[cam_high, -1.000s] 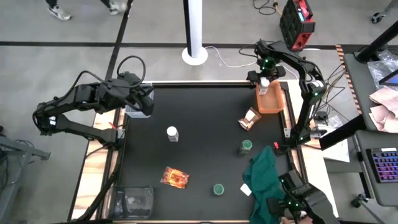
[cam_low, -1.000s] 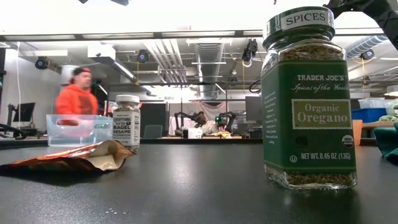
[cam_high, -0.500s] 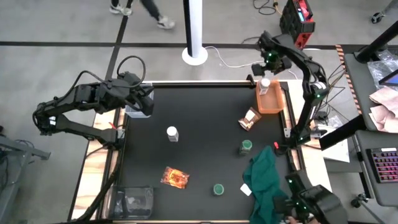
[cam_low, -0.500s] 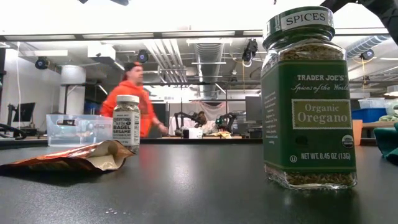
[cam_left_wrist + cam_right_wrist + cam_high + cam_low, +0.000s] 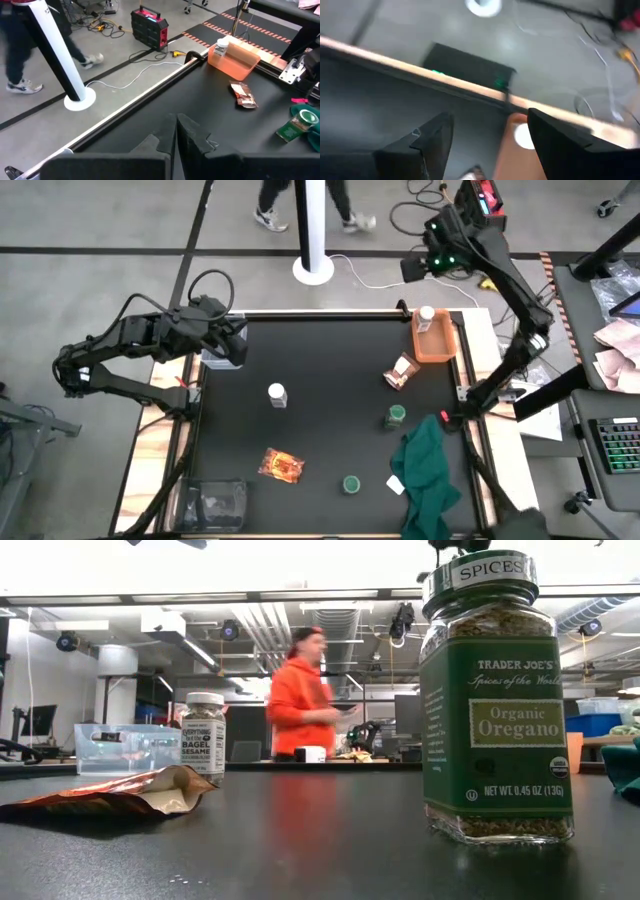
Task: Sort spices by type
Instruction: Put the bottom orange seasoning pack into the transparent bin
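Orange bin (image 5: 437,340) at the desk's (image 5: 320,420) far right corner holds one white-capped jar (image 5: 427,314). Right tool (image 5: 412,268) raised beyond the desk's far edge, fingers spread, empty; the jar sits below, near it. Left tool (image 5: 232,352) waits at the far left corner, fingers pressed together.
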`<control>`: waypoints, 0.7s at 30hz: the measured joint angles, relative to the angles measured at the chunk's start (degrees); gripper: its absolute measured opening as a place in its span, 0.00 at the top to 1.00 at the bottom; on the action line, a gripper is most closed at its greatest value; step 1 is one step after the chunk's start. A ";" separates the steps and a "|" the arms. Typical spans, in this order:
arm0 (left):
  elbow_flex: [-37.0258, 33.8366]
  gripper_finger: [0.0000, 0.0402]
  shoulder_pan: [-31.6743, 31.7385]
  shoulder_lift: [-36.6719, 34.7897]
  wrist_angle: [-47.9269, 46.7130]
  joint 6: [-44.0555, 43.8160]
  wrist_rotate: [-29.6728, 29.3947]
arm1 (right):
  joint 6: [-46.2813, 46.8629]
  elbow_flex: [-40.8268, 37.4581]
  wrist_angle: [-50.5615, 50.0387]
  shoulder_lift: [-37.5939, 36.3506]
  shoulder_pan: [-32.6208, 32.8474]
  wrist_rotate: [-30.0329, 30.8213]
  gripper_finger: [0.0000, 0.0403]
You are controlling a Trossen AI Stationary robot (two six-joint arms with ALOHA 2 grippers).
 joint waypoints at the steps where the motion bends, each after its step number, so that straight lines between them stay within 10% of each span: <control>1: 0.00 1.00 0.00 0.14 0.02 -0.27 0.00 | 0.21 -0.34 0.59 -1.14 1.91 -0.02 0.41; 21: -0.02 1.00 -0.01 7.57 -2.93 0.20 24.31 | 3.81 -18.68 8.20 -8.46 34.90 -0.76 0.44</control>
